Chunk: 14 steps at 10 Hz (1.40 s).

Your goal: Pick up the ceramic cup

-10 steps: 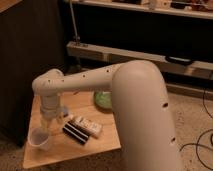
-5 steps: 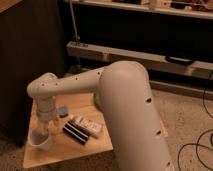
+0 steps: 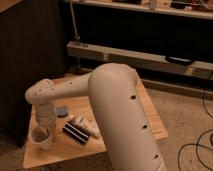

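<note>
The ceramic cup (image 3: 42,140) is a small plain white cup standing upright near the front left corner of the wooden table (image 3: 60,152). My gripper (image 3: 44,131) points straight down and sits right at the cup's rim, its dark tip reaching into or just over the cup's mouth. The white wrist (image 3: 42,100) stands directly above it. The big white arm (image 3: 117,110) sweeps in from the lower right and covers the middle of the table.
A small blue object (image 3: 62,111) lies just right of the wrist. Dark and light snack packets (image 3: 80,130) lie beside the cup on its right. A dark cabinet (image 3: 25,60) stands on the left and a shelf unit (image 3: 150,55) behind the table.
The arm has swung further left and lowered, bringing the gripper down onto the cup's mouth. The arm now hides the green bowl seen earlier at the table's back.
</note>
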Each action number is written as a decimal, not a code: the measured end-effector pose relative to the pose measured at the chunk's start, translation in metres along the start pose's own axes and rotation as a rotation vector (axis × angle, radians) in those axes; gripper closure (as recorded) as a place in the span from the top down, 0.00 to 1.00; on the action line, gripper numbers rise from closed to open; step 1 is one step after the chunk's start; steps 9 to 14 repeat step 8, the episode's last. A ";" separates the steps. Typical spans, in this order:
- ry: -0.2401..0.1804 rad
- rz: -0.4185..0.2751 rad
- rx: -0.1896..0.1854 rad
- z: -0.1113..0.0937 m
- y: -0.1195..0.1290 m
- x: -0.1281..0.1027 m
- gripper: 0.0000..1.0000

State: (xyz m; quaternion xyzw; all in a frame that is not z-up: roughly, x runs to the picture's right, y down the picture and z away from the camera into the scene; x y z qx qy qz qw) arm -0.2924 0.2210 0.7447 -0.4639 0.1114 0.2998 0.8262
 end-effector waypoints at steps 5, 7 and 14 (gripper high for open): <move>-0.008 -0.008 -0.072 -0.083 0.014 0.043 0.00; -0.027 -0.036 -0.104 -0.111 0.019 0.062 0.00; -0.032 -0.085 -0.140 -0.124 0.020 0.074 0.00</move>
